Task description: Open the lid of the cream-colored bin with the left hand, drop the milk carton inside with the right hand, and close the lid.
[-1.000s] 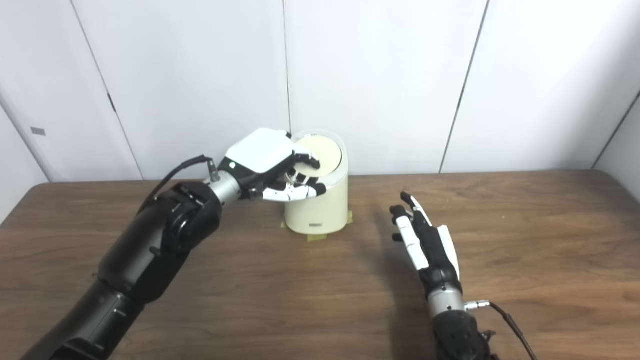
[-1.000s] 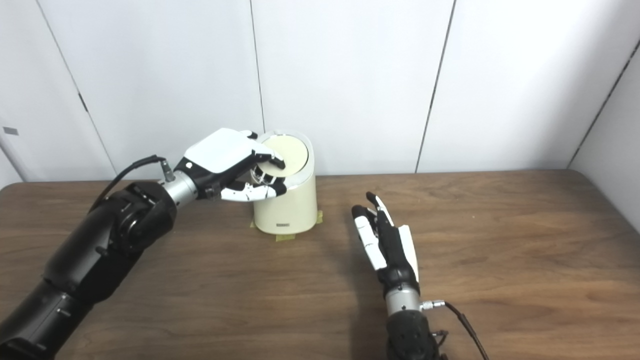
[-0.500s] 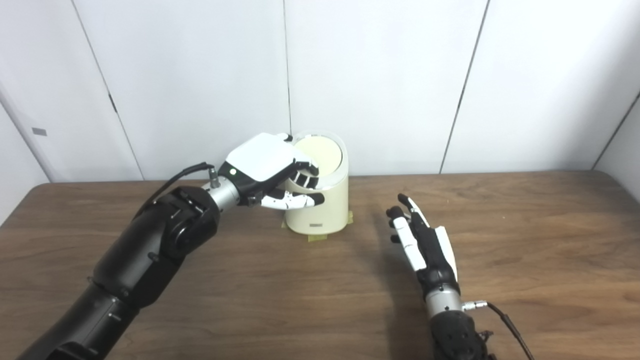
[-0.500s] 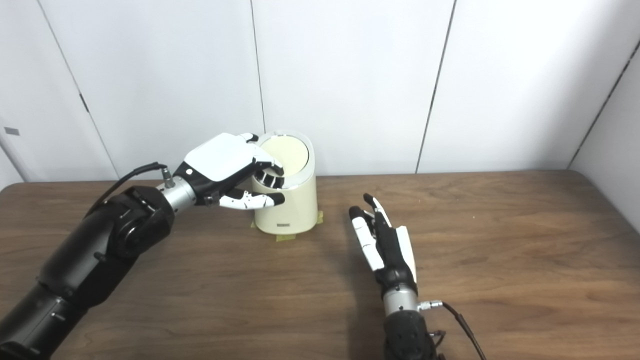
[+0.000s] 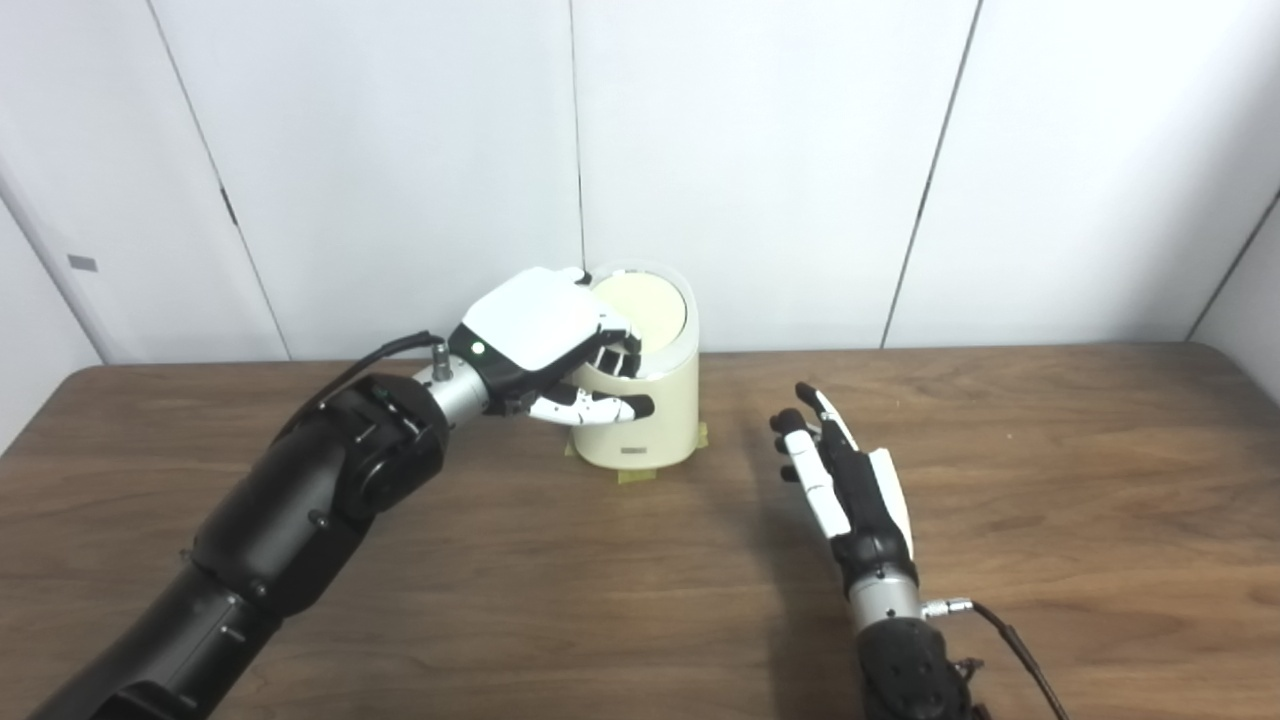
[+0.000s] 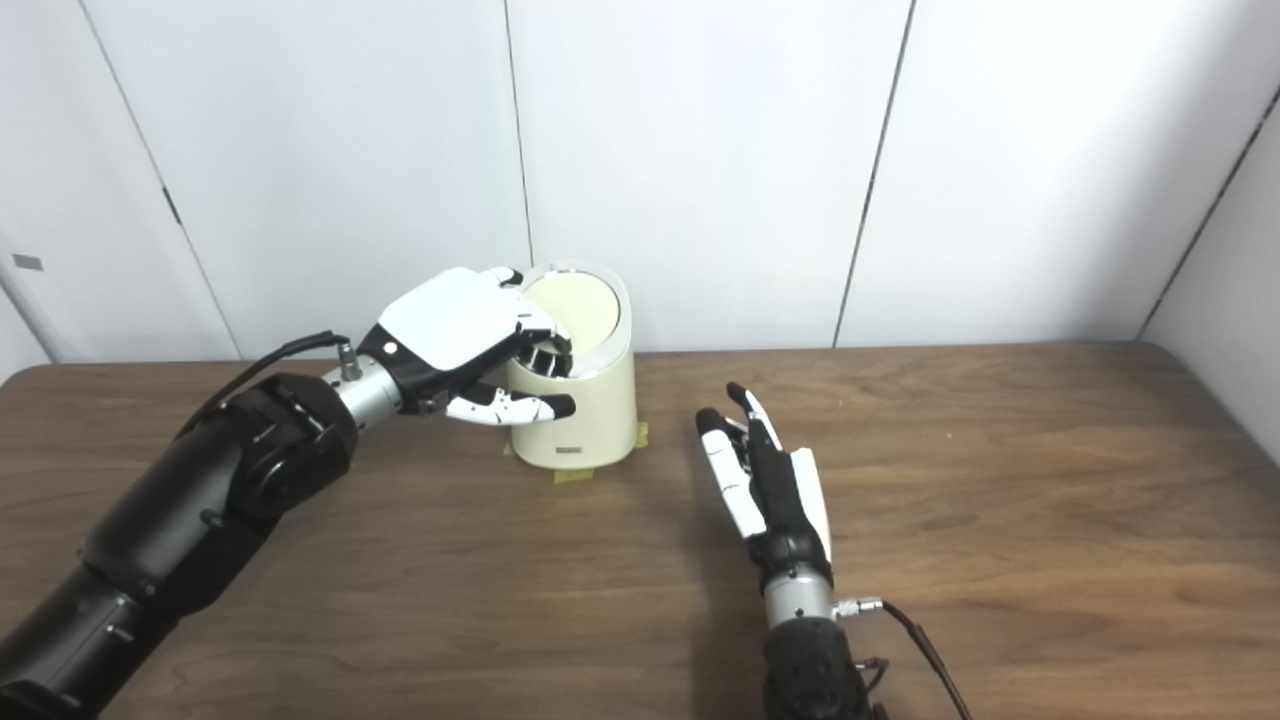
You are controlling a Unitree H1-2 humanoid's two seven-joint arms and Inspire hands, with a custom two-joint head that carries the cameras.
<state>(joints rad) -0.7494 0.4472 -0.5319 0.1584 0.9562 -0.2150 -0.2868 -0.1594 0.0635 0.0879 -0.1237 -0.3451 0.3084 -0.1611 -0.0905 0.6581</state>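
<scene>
Dark wood-grain counter [image 5: 1050,480] bearing yellow tape tabs [image 5: 633,476]; white wall panels [image 5: 760,160] with dark vertical seams behind.

Bin [image 5: 640,400] stands far on the table [image 5: 1050,520], right hand [image 5: 845,485] near.

You have one bin [image 5: 637,400] with one lid [image 5: 640,307] on one surface [image 5: 1050,480], plus two hands: left [image 5: 535,335], right [image 5: 845,485].

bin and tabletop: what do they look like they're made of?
Bin: probably plastic, smooth cream wall with a soft sheen; lid matte, ringed by a paler glossy rim. Table: dark brown wood grain, low sheen; could be laminate or veneer rather than solid wood, can't tell.
</scene>
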